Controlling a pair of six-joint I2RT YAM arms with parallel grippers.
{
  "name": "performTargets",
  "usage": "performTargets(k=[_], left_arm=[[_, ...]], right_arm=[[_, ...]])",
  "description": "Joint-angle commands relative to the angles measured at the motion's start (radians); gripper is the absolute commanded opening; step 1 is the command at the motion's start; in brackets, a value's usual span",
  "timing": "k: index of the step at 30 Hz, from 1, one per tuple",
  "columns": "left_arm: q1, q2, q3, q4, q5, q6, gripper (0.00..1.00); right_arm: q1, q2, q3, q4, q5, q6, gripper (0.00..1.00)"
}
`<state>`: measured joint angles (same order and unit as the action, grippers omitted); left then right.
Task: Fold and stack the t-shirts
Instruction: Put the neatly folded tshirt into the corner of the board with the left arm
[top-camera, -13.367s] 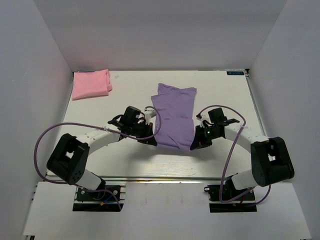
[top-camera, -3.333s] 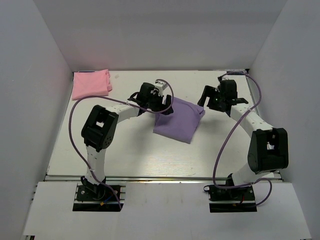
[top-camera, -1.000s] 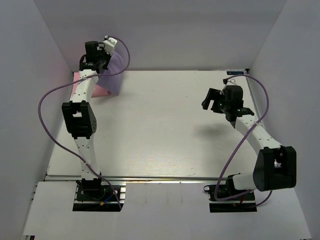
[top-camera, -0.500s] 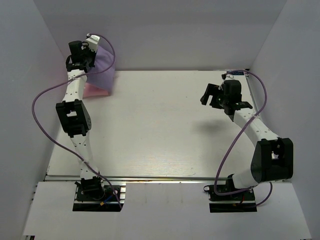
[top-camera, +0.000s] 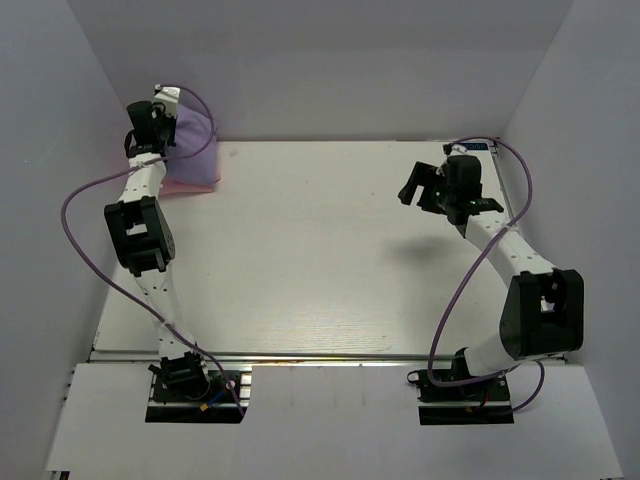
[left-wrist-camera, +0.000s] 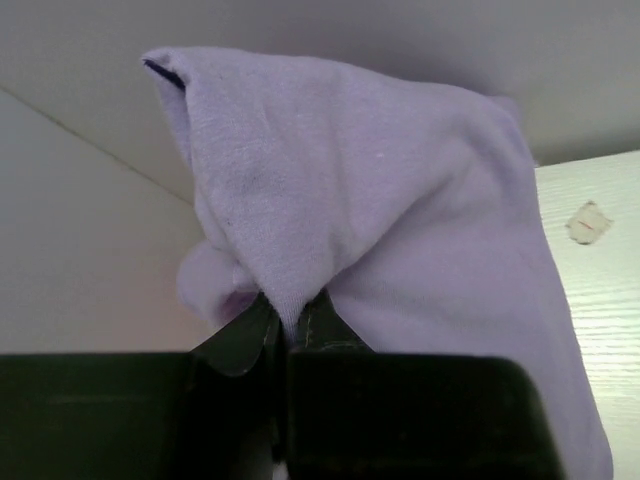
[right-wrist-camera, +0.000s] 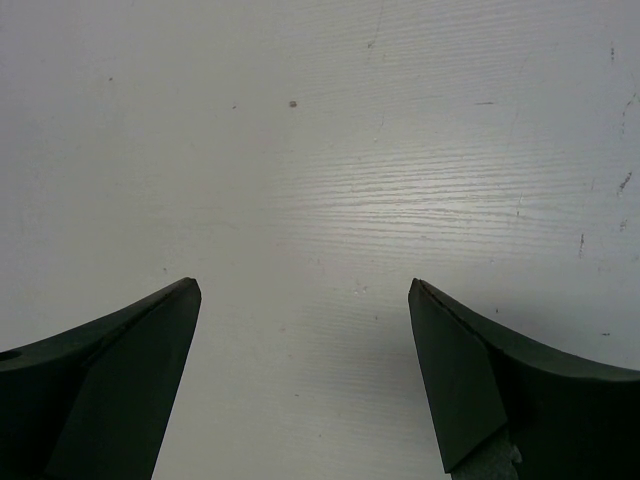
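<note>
Lavender t-shirt (top-camera: 196, 140) is pinched by the left gripper (left-wrist-camera: 292, 328) over the pink t-shirt (top-camera: 188, 185) for stacking; lowering and release seem needed. Right gripper (right-wrist-camera: 300, 365) is spread.

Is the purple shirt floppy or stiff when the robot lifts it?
Probably floppy: the purple shirt droops in folds from the left hand pinching it. Likely light, since one small pinch carries it. It may slump unevenly when set on the pink shirt.
</note>
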<state>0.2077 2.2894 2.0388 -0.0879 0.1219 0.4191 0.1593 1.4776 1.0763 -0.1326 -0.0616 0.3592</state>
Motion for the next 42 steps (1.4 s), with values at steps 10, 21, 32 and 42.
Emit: performTargets(k=[10,21,32,42], left_arm=[[0.006,0.007,-0.005,0.129,-0.263,-0.006,1.00],[-0.019,-0.053,-0.005,-0.045,-0.148,-0.135,1.00],[-0.313,-0.555,-0.673,0.053,0.096,-0.474,1.00],[-0.644,-0.895,-1.049,-0.013,-0.074,-0.588,1.00]], right_arm=[[0.014,0.066,0.102,-0.016,-0.050,0.029,0.90],[0.020,0.006,0.059,-0.007,-0.023,0.011,0.90],[0.019,-0.167,-0.154,0.070,-0.029,-0.022,0.90],[0.016,-0.356,-0.450,0.212,-0.096,-0.019,0.90]])
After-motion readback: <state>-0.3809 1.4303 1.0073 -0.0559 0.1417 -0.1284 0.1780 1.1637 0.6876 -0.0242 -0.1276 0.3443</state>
